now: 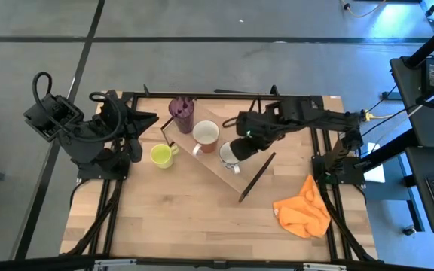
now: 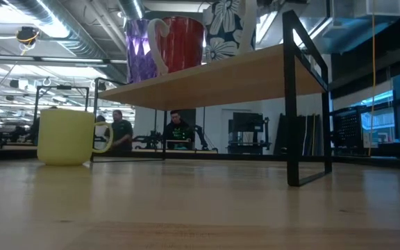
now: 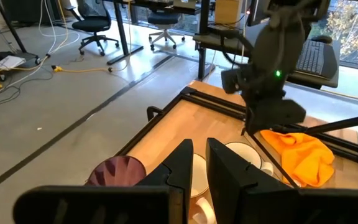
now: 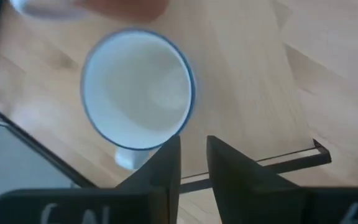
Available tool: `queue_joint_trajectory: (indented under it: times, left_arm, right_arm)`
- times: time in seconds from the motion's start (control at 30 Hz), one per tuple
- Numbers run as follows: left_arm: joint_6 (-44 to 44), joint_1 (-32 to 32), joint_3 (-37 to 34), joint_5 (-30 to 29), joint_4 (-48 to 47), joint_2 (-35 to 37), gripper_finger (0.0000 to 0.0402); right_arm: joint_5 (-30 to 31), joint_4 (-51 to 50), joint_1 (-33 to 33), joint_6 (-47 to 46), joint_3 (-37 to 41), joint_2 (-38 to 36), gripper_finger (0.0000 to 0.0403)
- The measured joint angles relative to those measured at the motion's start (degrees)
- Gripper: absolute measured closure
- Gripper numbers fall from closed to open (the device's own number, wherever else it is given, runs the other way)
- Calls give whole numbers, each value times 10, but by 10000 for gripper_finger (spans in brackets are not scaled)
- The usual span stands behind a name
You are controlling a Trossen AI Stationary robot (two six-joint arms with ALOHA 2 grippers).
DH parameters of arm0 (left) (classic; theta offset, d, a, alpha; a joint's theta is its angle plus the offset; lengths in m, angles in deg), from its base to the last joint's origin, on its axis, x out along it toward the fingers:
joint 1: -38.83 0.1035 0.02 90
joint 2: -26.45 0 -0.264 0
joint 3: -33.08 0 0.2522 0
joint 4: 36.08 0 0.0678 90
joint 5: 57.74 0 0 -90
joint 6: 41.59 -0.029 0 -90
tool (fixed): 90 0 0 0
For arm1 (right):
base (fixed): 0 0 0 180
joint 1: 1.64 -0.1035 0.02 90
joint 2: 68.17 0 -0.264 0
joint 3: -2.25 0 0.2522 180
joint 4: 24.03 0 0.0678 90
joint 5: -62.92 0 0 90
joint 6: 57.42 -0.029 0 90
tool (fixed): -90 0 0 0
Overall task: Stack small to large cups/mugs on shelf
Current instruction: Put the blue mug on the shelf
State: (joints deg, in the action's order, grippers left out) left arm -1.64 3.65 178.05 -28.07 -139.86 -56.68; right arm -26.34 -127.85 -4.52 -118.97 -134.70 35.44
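Note:
The shelf (image 1: 215, 159) lies slantwise across the table's middle on dark bar legs (image 2: 294, 104). On its plank stand the purple tumbler (image 1: 181, 113), the brownish mug with a white inside (image 1: 206, 134) and the white flowered mug (image 1: 229, 156), each on its base. The yellow-green mug (image 1: 161, 155) sits on the table beside the shelf's left end. My right gripper (image 4: 193, 155) points down just over the white mug (image 4: 138, 87), by its handle (image 4: 126, 158). Its fingers stand a little apart with nothing between them. My left gripper (image 3: 199, 155) waits raised at the far left with a narrow gap, empty.
An orange cloth (image 1: 302, 209) lies crumpled at the table's near right. The shelf's end bar (image 1: 256, 178) slants across the table's middle. Bare tabletop (image 1: 179, 218) stretches along the near edge. People (image 2: 176, 128) sit in the room beyond the table.

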Motion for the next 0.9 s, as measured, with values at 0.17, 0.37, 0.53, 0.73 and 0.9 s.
queue_joint_trajectory:
  times: [0.17,0.37,0.53,0.73,0.9]
  left_arm:
    - [1,0,-28,-2,0,-1,363]
    - [44,0,-82,2,0,-1,363]
    - [120,0,-110,4,10,-2,363]
    - [204,-1,-125,19,10,-1,363]
    - [256,-10,-146,19,10,-1,363]
  right_arm:
    - [20,0,-8,28,13,0,341]
    - [22,0,3,89,13,-3,386]
    - [-26,0,6,133,13,-5,395]
    - [-74,1,-8,156,13,-5,398]
    - [-104,1,-24,173,18,-5,396]
